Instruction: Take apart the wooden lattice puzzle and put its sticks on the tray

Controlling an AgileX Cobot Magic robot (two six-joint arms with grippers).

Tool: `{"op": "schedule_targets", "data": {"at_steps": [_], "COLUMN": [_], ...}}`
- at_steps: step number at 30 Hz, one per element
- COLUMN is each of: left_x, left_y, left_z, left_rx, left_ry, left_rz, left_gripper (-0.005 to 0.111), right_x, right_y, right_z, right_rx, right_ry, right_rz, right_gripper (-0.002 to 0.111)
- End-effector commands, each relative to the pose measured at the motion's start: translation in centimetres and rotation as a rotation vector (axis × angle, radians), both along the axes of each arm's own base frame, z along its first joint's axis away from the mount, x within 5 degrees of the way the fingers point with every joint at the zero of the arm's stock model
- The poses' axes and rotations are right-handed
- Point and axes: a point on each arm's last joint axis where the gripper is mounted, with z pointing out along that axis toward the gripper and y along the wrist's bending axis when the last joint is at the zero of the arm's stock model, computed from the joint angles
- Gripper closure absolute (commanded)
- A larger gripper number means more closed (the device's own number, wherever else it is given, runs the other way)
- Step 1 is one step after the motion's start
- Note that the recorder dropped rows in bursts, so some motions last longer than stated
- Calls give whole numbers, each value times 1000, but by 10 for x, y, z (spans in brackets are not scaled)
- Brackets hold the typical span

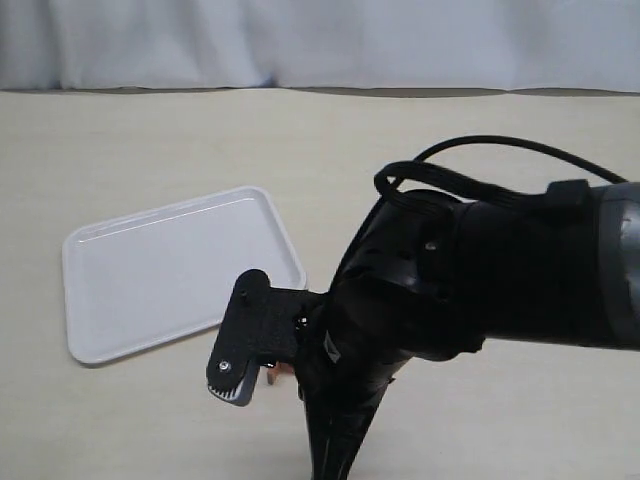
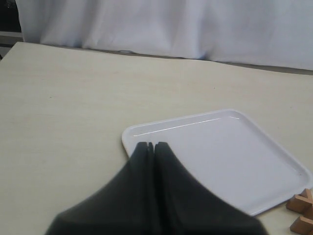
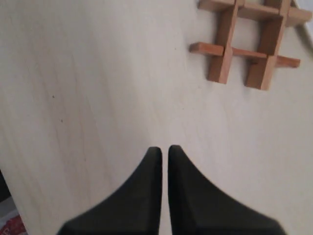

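The wooden lattice puzzle [image 3: 247,39] lies whole on the table as a "#" of four interlocked reddish-brown sticks. In the exterior view only a sliver of the puzzle [image 1: 277,375] shows, beside the tray's near right corner, behind my right gripper [image 1: 240,350]. My right gripper [image 3: 164,149] hangs short of it, jaws nearly together with nothing between them. The white tray [image 1: 170,270] lies flat with nothing on it. My left gripper [image 2: 151,145] is shut and holds nothing, short of the tray [image 2: 225,152]. The puzzle [image 2: 302,208] peeks in at that view's corner.
The bulky black right arm [image 1: 480,280] with its cable fills the lower right of the exterior view and hides the table behind it. A white curtain [image 1: 320,40] closes off the far edge of the pale wooden table [image 1: 130,150].
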Motion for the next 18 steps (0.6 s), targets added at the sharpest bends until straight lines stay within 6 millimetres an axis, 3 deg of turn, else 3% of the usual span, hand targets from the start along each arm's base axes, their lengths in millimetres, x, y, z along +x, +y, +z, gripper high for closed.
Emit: {"op": "schedule_targets", "data": {"at_steps": [1, 5, 7, 9, 10, 12, 18], "left_x": [0, 0, 0, 0, 0, 0, 0], "left_y": [0, 0, 0, 0, 0, 0, 0], "left_z": [-1, -1, -1, -1, -1, -1, -1], "left_rx": [1, 1, 1, 1, 1, 1, 1], "left_ry": [-2, -2, -2, -2, -2, -2, -2], "left_rz": [1, 1, 1, 1, 1, 1, 1], "left_gripper": [107, 107, 107, 107, 107, 107, 107], "right_x": [5, 9, 10, 10, 10, 11, 11], "right_y": [8, 10, 11, 11, 11, 12, 12], "right_z": [5, 6, 7, 7, 7, 7, 6], "right_rx": [38, 66, 76, 76, 82, 90, 95], "right_ry": [-31, -83, -89, -90, -96, -104, -93], "right_rz": [-8, 5, -2, -2, -1, 0, -20], "right_gripper": [104, 103, 97, 78, 61, 50, 49]}}
